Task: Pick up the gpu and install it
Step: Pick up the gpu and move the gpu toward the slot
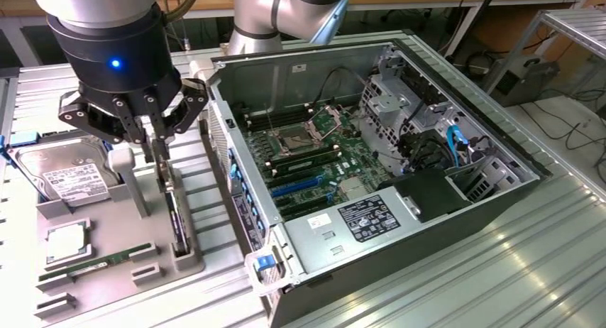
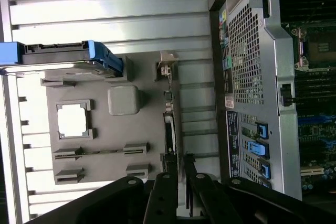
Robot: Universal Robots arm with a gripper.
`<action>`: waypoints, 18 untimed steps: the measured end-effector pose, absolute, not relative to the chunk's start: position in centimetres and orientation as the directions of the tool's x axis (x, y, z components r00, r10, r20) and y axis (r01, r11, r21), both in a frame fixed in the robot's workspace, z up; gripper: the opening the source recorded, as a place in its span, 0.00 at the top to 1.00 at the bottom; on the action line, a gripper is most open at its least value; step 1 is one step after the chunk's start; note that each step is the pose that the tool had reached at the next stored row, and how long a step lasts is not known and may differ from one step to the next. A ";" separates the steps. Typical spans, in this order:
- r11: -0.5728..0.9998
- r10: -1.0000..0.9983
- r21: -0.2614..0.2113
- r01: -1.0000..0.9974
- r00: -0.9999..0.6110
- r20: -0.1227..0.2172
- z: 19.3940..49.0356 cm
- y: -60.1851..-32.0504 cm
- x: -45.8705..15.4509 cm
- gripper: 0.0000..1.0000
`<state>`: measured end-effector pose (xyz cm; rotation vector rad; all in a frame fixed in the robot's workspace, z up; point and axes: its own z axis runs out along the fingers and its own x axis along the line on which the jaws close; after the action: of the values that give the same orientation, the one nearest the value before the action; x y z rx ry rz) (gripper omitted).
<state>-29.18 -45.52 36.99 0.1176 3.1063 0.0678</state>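
Observation:
The gpu (image 1: 176,213) stands on its long edge in a slot of the grey parts holder (image 1: 113,232), at the exterior view's left of the open computer case (image 1: 379,165). In the wrist view the gpu (image 2: 169,121) shows edge-on, with its silver bracket (image 2: 167,67) at the far end. My gripper (image 1: 155,152) hangs straight down over the card's far end, its two fingers drawn close together above the top edge. The wrist view has the dark fingers (image 2: 161,192) shut in front of the card's near end. The card still sits in its slot.
On the same holder lie a silver hard drive with a white label (image 1: 67,177), a processor chip (image 1: 67,241) and a green memory stick (image 1: 95,261). The case's motherboard (image 1: 313,165) has blue expansion slots (image 1: 294,186). The ribbed metal table (image 1: 492,271) surrounds everything.

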 end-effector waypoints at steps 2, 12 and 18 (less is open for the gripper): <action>0.996 0.076 0.045 0.075 -0.997 -0.031 37.0 -45.5 -29.2 0.71; 0.996 0.076 0.045 0.075 -0.997 -0.031 34.1 -45.5 -29.2 0.58; 0.996 0.076 0.045 0.075 -0.997 -0.031 32.8 -45.5 -29.2 0.58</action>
<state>-29.19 -45.52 32.77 0.1175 3.1060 0.0678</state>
